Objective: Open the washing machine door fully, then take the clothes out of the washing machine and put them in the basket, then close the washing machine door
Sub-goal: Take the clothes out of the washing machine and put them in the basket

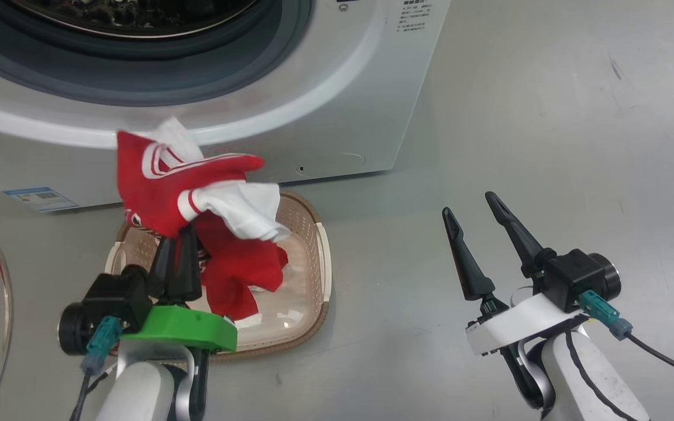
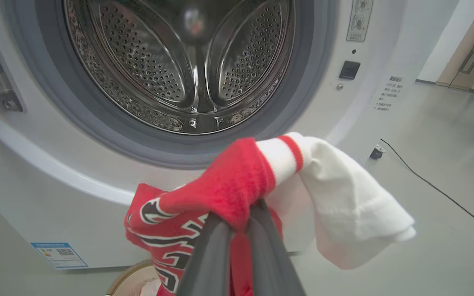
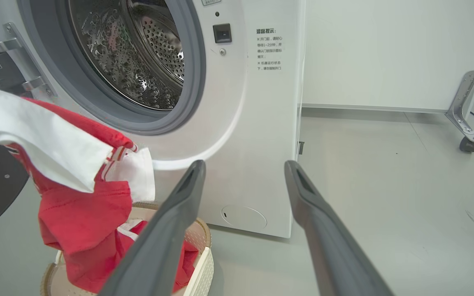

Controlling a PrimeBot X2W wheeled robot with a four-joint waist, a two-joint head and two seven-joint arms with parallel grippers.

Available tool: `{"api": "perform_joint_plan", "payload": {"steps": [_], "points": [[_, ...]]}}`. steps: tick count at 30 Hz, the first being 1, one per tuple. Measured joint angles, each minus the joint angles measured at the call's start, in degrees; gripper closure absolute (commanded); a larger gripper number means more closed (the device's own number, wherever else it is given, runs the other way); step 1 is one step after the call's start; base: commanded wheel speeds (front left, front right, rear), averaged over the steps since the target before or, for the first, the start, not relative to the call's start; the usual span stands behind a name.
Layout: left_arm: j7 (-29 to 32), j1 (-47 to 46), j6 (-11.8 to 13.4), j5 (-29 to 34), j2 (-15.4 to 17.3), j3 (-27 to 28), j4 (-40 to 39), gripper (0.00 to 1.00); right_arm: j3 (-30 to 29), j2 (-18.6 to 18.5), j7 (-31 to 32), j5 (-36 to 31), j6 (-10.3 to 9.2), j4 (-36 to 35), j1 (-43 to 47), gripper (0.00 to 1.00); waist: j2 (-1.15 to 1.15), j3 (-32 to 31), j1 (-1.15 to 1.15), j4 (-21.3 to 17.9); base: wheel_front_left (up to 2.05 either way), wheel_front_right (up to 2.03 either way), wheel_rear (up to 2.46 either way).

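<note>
Grey floor (image 1: 547,146) — one basket (image 1: 320,257), one washing machine (image 1: 337,105), two tools (image 1: 177,251) (image 1: 468,204).

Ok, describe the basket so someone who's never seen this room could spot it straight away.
Find the big white washing machine with its round opening. On the grey floor right in front of it sits the basket. It's the small cream tub with holes and a brown rim, with red and white clothes hanging down into it.

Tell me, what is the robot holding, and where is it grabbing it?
The left claw is shut on the clothes, pinching a red fold by the white trim. The right claw is open, empty.
</note>
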Motion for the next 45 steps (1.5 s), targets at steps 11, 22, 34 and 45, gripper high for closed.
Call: {"api": "perform_joint_plan", "payload": {"steps": [11,22,34,45], "points": [[2.2,1.0,0.5,-2.1,0.2,-0.8,8.2,1.00,0.9,0.1,0.0,0.0,0.35,-1.3,-0.3,0.00,0.00,2.7,0.00,-1.6,0.00,0.00,0.00],[5.3,-5.6,0.9,-2.9,0.2,1.2,20.2,1.00,0.9,0.1,0.0,0.1,0.59,-2.8,-2.8,0.00,0.00,7.4,0.00,-3.9,0.00,0.00,0.00],[8.3,-13.7,1.2,-3.0,1.3,6.0,31.3,1.00,1.6,0.3,0.0,1.3,0.83,-4.2,-5.2,0.00,0.00,13.2,0.00,-8.1,0.00,0.00,0.00],[8.7,-17.5,1.4,-4.0,3.8,10.0,37.8,1.00,1.7,0.4,0.0,4.9,0.58,-4.9,-6.7,0.00,0.00,16.6,0.00,-12.7,0.00,0.00,0.00]]}}
